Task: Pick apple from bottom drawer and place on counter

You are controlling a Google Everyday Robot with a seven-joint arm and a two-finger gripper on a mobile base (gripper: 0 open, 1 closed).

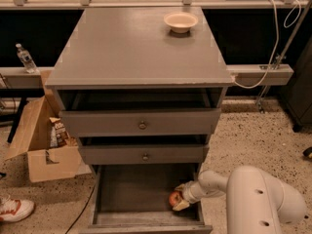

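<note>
The small red apple (pixel 175 198) lies on the floor of the open bottom drawer (pixel 131 191), near its right wall. My gripper (pixel 180 197) reaches into the drawer from the right, its pale fingertips above and below the apple's right side. The white arm (pixel 253 199) comes in from the lower right. The grey counter (pixel 136 48) tops the cabinet, with a cream bowl (pixel 181 21) at its back right.
Two upper drawers with round knobs (pixel 142 125) stand slightly pulled out above the bottom drawer. An open cardboard box (pixel 41 140) sits on the floor at left, with a water bottle (pixel 25 57) on the ledge behind and a shoe (pixel 14 209) at lower left.
</note>
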